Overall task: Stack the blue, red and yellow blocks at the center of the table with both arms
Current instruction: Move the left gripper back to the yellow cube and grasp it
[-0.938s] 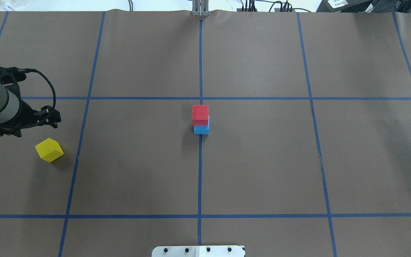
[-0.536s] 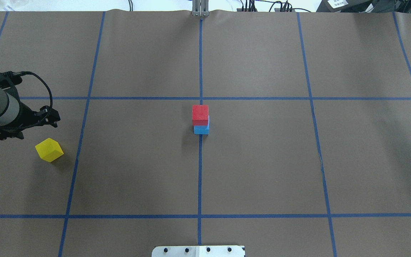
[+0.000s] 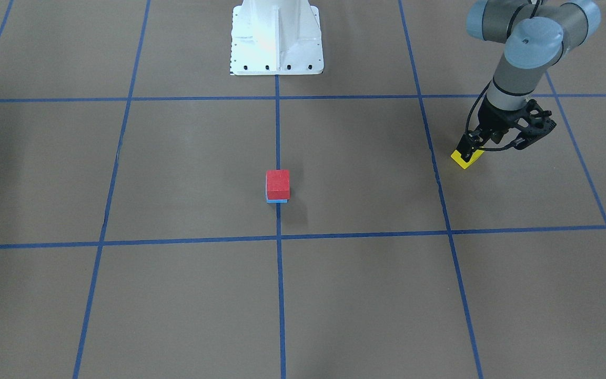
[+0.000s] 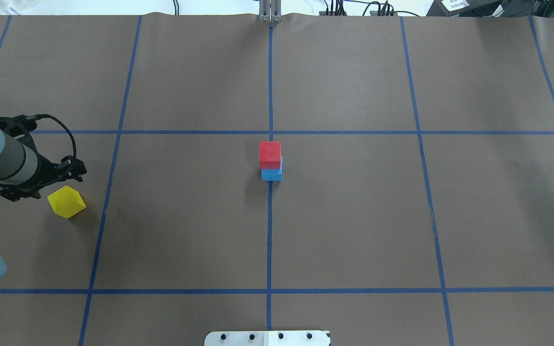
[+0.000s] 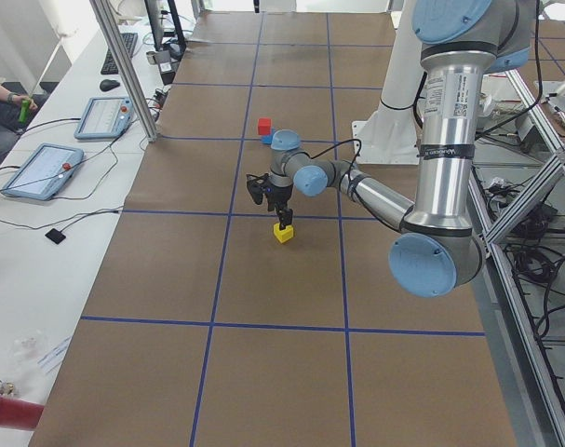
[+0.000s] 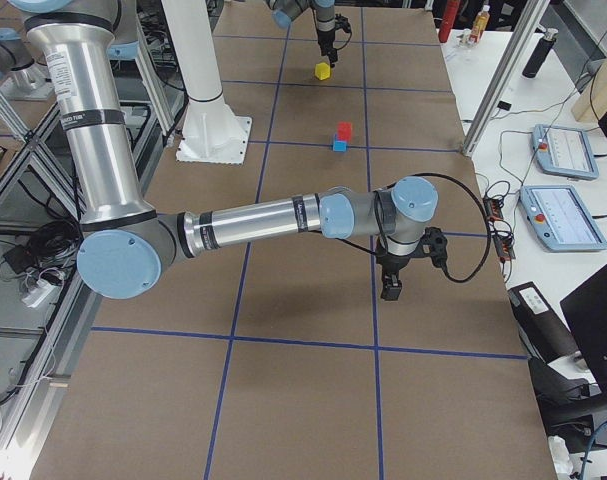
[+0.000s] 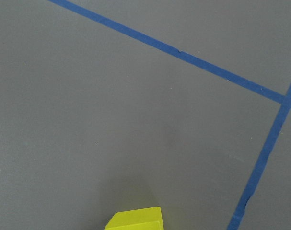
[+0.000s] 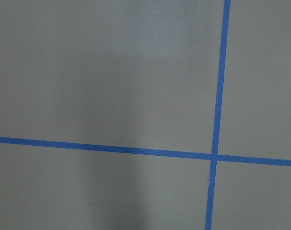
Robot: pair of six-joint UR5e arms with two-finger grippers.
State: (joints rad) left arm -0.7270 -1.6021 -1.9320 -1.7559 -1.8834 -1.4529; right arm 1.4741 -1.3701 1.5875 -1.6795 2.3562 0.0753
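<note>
Only the right-end view shows me the right gripper (image 6: 391,291). The yellow block (image 4: 67,202) sits just beside the left gripper (image 3: 470,143). Both grippers are open.

At the overhead frame's left my left gripper (image 4: 79,168) hangs close by the yellow block (image 4: 67,202), open table (image 4: 171,216) all round it. Rightward to mid-frame the only obstacle is the red block (image 4: 270,154) on the blue block (image 4: 271,176); my right gripper (image 6: 391,291) sits well apart.
</note>
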